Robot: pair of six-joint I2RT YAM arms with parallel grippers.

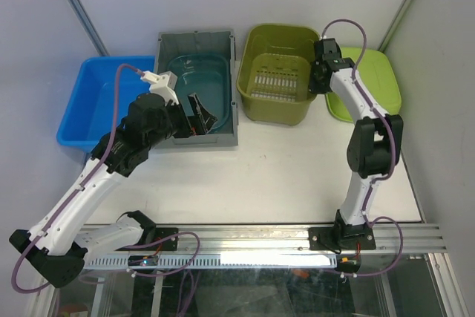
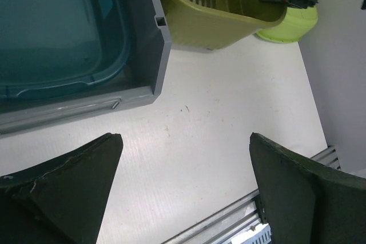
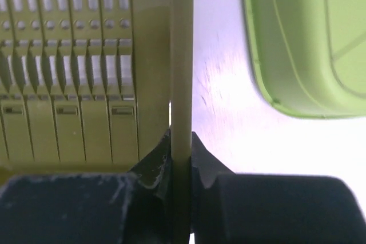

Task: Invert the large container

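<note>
The olive-green slotted plastic container (image 1: 276, 72) is standing upright at the back of the white table (image 1: 260, 176), between the grey plastic crate (image 1: 196, 37) and the lime-green lid (image 1: 378, 87). We are pinching its right rim with the right gripper (image 3: 181, 147). The left gripper (image 2: 183, 158) is hanging wide open above the front of the crate. Lifting and inverting are still pending.

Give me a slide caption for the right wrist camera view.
Right claw pinches the side wall of the olive slotted basket; a lime-green lid lies beside it.
</note>
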